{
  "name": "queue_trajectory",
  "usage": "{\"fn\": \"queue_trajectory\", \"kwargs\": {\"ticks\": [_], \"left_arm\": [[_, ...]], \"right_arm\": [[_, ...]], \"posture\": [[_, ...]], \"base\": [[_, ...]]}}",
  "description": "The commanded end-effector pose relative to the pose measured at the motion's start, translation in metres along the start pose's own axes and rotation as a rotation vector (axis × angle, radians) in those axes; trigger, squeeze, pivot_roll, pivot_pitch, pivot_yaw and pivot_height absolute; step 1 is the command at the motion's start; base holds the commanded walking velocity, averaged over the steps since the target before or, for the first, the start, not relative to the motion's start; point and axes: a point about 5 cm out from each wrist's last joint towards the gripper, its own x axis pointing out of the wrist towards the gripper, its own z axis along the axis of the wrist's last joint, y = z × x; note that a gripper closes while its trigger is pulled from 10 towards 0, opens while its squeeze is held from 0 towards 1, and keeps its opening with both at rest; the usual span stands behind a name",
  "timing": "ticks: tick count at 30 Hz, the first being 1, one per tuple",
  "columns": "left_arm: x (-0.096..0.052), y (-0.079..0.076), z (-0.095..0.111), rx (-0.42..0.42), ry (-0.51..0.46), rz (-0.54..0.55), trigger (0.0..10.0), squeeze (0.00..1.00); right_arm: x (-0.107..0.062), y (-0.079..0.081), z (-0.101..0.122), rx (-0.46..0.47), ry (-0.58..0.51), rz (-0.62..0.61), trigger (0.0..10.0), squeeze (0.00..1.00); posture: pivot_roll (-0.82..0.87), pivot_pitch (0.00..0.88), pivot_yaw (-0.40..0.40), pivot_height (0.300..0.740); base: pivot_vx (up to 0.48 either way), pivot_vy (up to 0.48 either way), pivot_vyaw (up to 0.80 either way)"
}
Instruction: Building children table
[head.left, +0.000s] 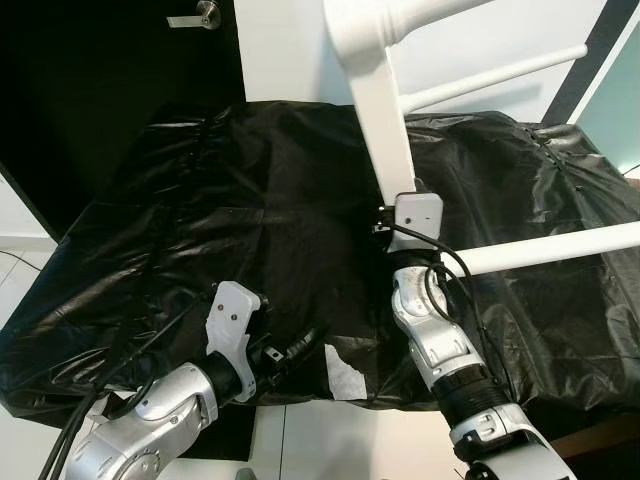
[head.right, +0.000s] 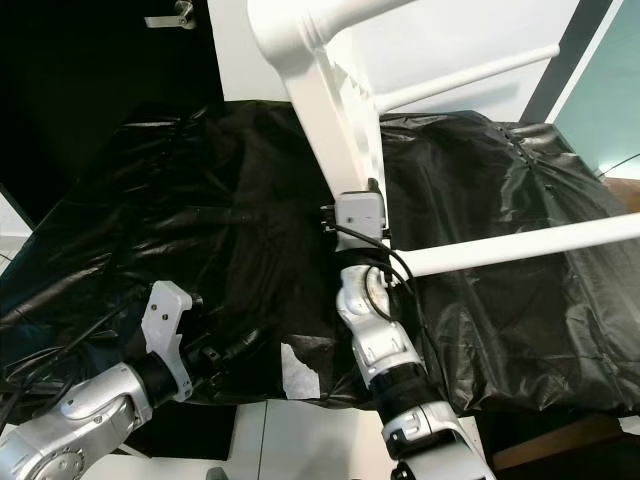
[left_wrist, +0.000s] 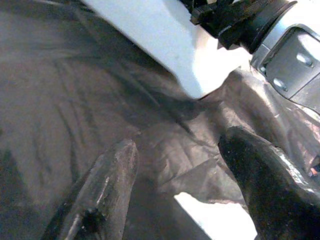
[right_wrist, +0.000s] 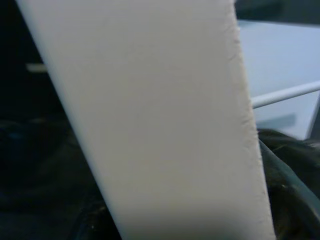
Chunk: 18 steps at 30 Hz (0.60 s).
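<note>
Standing tilted on a bench (head.left: 560, 330) draped in black plastic sheet (head.left: 240, 200) is a white table, its tabletop on edge and rising to a round leg at the top, with round white legs (head.left: 560, 250) running off to the robot's right. The right claw (head.left: 400, 205) is pressed against the lower part of the tabletop; whether its fingers are clamped cannot be told. The left claw (left_wrist: 175, 170) is held over the sheet near the bench's front edge, fingers (left_wrist: 105, 185) spread wide and empty, just beside the tabletop's lower edge. A dark door (head.left: 110, 70) with a metal handle (head.left: 195, 15) is recorded behind, at the left.
</note>
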Motion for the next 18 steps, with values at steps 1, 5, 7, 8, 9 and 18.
{"fn": "queue_trajectory", "kwargs": {"ticks": [1,5,7,8,9,18], "left_arm": [[-0.001,-0.014,-0.002,0.001,0.008,-0.296,10.0,0.00],[0.001,-0.015,-0.001,0.007,0.009,-0.303,10.0,0.00],[0.002,-0.016,-0.001,0.007,0.008,-0.308,10.0,0.00],[0.002,-0.016,0.000,0.007,0.007,-0.309,10.0,0.00],[0.003,-0.016,0.000,0.007,0.007,-0.311,10.0,0.00],[0.004,-0.017,0.002,0.016,0.003,-0.328,10.0,0.00]], "right_arm": [[0.004,0.015,0.028,0.164,-0.121,0.081,10.0,0.00],[0.002,0.016,0.028,0.297,-0.083,0.096,10.0,0.00],[0.002,0.015,0.027,0.296,-0.082,0.092,10.0,0.00],[0.001,0.015,0.026,0.296,-0.081,0.089,10.0,0.00],[0.001,0.015,0.026,0.290,-0.088,0.093,10.0,0.00],[-0.006,0.009,0.024,0.272,-0.110,0.109,10.0,1.00]], "posture": [[0.02,0.000,-0.035,0.740],[0.02,0.000,-0.035,0.740],[0.02,0.000,-0.035,0.740],[0.02,0.000,-0.035,0.740],[0.02,0.000,-0.034,0.740],[0.03,0.000,-0.032,0.740]], "base": [[0.000,0.000,0.00],[0.000,0.000,0.00],[0.000,0.000,0.00],[0.000,0.000,0.00],[0.000,0.000,0.00],[0.000,0.000,0.00]]}}
